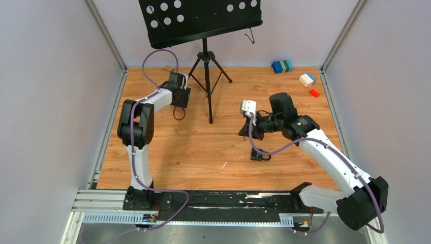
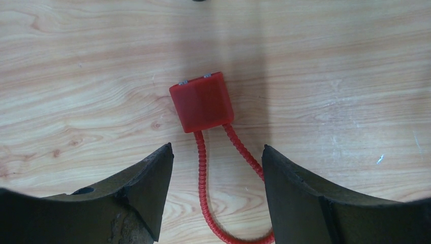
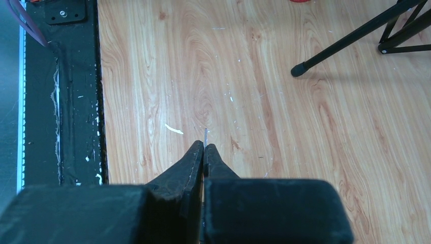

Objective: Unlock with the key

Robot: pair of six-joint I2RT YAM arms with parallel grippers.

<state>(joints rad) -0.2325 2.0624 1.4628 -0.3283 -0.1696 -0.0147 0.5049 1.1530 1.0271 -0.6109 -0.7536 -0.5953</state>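
Observation:
A red padlock [image 2: 202,101] lies flat on the wooden table, and its ribbed red cable shackle [image 2: 203,183] loops back between my left fingers. My left gripper [image 2: 216,148] hovers over it, open, its fingertips straddling the cable just short of the lock body. From the top view only the cable loop [image 1: 178,113] shows below the left gripper [image 1: 179,97]. My right gripper [image 3: 204,146] is shut, and a thin metal sliver, the key [image 3: 205,136] seen edge-on, pokes out past its tips. It hangs above bare wood at mid-table [image 1: 249,133], well to the right of the lock.
A black music stand on a tripod [image 1: 206,76] rises between the arms, one leg tip [image 3: 297,70] near the right gripper. A small black object [image 1: 259,155] lies under the right arm. Blue-green [image 1: 282,66], white [image 1: 306,79] and red [image 1: 314,93] blocks sit at the back right.

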